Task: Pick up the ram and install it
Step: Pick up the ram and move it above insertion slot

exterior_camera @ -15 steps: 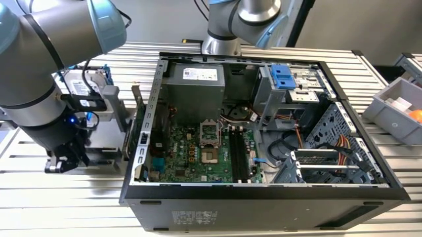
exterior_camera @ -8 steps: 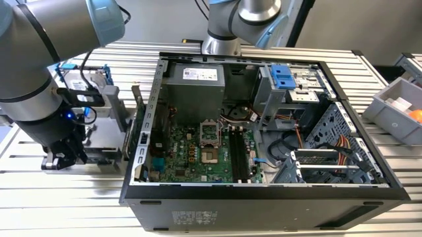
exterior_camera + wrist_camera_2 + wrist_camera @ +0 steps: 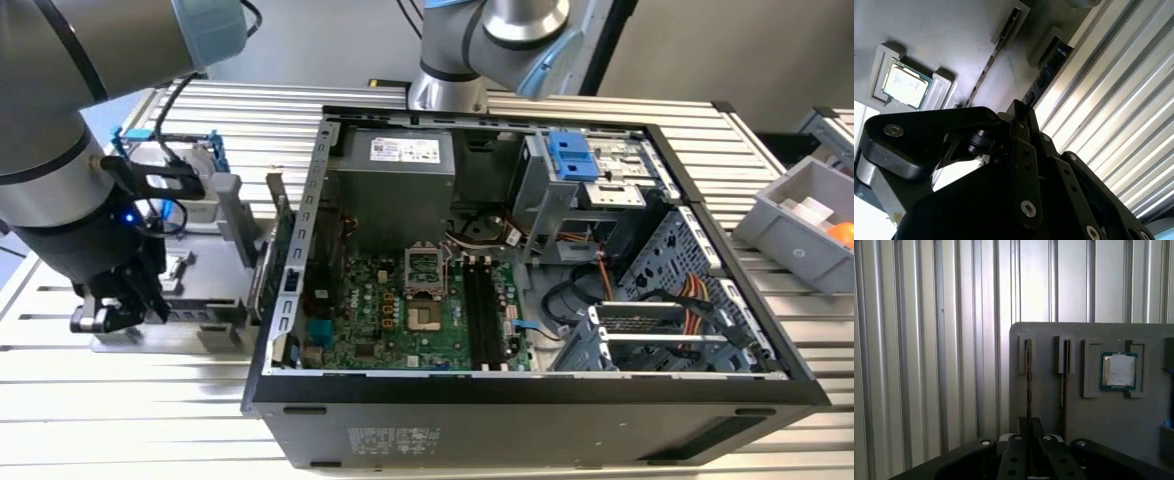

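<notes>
Two slim sticks stand edge-on at a matte grey holder plate [image 3: 1114, 440], one seated in its narrow raised slot, the other lifted just above its own. One is the ram [image 3: 1028, 375], a flat dark bluish board so thin that it reads as little more than a line running straight out ahead of the fingers [image 3: 1038, 437]. The gripper [image 3: 1029, 427] is drawn almost closed, its black, bolted fingers pressed to the two faces of the ram, which is held upright, just clear of its slot. In the second wrist view the ram [image 3: 1048, 67] leads right into the narrow slit at the gripper [image 3: 1023, 109].

To one side of the fingers lies the plate's rounded corner and edge, very near the ram's slot; past it runs the ribbed, shiny aluminium table [image 3: 929, 365], bare and open. To the other side the second stick [image 3: 1063, 385] stands just beside the fingers, leaving little room between the two boards. Farther that way a square processor [image 3: 1118, 371] with a dull silver lid and green rim lies flat in its pocket.

In the exterior view the grey arm [image 3: 54, 150] bends down steeply, its wrist pointing at the table, with the gripper [image 3: 118, 305] low over the holder, at the exterior view's left of the open black computer case [image 3: 534, 420], whose green board lies exposed inside
</notes>
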Robot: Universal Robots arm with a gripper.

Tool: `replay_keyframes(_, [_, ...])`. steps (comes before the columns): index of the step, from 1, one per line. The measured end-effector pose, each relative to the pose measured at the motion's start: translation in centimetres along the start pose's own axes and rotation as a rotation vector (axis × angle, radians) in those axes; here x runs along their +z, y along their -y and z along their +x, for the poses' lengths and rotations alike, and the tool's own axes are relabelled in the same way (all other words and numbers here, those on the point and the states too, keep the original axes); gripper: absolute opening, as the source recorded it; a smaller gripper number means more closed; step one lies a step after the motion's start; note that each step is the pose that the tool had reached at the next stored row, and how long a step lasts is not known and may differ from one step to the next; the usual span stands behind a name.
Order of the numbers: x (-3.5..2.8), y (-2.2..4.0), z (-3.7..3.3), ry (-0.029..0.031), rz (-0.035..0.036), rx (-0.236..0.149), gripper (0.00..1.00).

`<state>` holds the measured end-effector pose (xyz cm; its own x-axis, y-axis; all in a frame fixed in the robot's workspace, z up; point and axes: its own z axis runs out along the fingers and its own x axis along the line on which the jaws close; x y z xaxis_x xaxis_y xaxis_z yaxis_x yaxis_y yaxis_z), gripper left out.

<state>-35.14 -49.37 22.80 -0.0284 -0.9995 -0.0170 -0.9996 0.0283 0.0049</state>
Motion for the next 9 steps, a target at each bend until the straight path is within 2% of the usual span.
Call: replay_keyframes(9, [-1.38,-0.02,-0.02,0.0001,0.0001,0.000,0.00])
